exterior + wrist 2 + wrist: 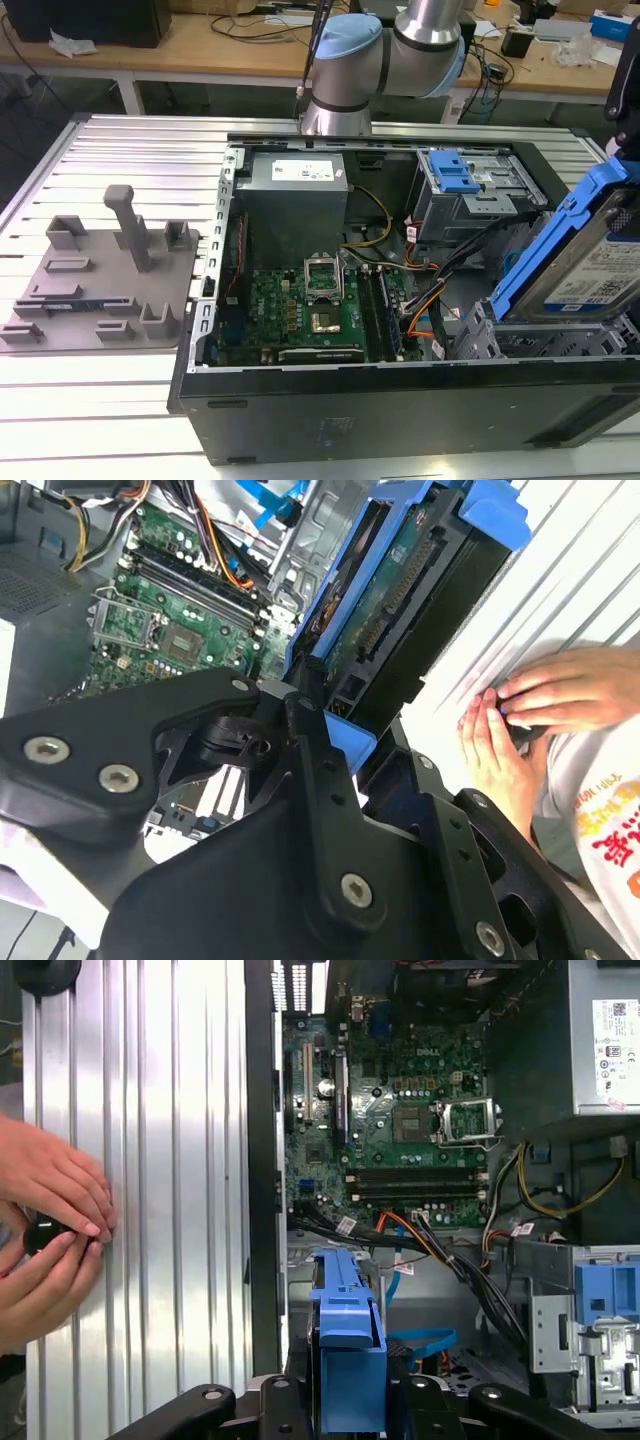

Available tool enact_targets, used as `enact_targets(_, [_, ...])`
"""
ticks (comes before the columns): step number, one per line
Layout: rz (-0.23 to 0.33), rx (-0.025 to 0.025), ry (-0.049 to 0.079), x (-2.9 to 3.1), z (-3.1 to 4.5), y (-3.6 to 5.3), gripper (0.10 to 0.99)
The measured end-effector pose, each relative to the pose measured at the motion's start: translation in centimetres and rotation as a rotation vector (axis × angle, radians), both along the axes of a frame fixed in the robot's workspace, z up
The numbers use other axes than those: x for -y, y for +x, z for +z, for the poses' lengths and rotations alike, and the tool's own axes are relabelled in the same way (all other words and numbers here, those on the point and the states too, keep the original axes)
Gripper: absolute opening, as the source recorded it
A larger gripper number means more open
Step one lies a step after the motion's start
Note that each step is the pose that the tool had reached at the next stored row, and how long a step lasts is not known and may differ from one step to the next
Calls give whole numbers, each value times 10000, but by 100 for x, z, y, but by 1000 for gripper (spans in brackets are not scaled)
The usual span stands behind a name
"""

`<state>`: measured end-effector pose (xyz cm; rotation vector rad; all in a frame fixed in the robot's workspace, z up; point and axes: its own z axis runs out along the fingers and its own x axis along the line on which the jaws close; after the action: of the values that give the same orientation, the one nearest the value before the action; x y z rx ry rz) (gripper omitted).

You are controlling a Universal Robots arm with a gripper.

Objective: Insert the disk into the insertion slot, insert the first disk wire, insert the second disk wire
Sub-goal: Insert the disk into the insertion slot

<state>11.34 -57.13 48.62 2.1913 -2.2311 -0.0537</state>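
The disk [585, 265], a silver drive with a white label in a blue carrier frame, hangs tilted at the exterior view's right, over the open computer case. My gripper [330, 695] is shut on the carrier's upper end, with black fingers on both sides of the blue edge [345, 1310]. The insertion slot [500, 335], a grey perforated metal bay, lies just below the disk in the case's near right corner. The disk is above the bay and not inside it. A bundle of black and orange wires [440, 290] runs loose between the motherboard and the bay, and a blue flat cable [425, 1340] curls near it.
A taller grey cage with a blue latch [460, 185] stands behind the bay. The motherboard [310, 300] and the power supply [295, 195] fill the case's left half. A grey fixture plate [100, 280] lies on the ribbed table. A person's hands [50, 1210] rest beside the case.
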Motion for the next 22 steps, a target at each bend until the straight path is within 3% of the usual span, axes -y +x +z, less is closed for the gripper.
enact_targets(3, [1,98,146,5,0,-7,365])
enact_targets(4, [3,222,213,12,0,-8,365])
enact_targets(7, [5,374,231,16,-1,-8,365])
enact_targets(10, [3,406,263,17,-4,-10,365])
enact_targets(18, [4,406,271,15,-3,-10,365])
enact_targets(22, [5,406,266,-31,-5,-9,365])
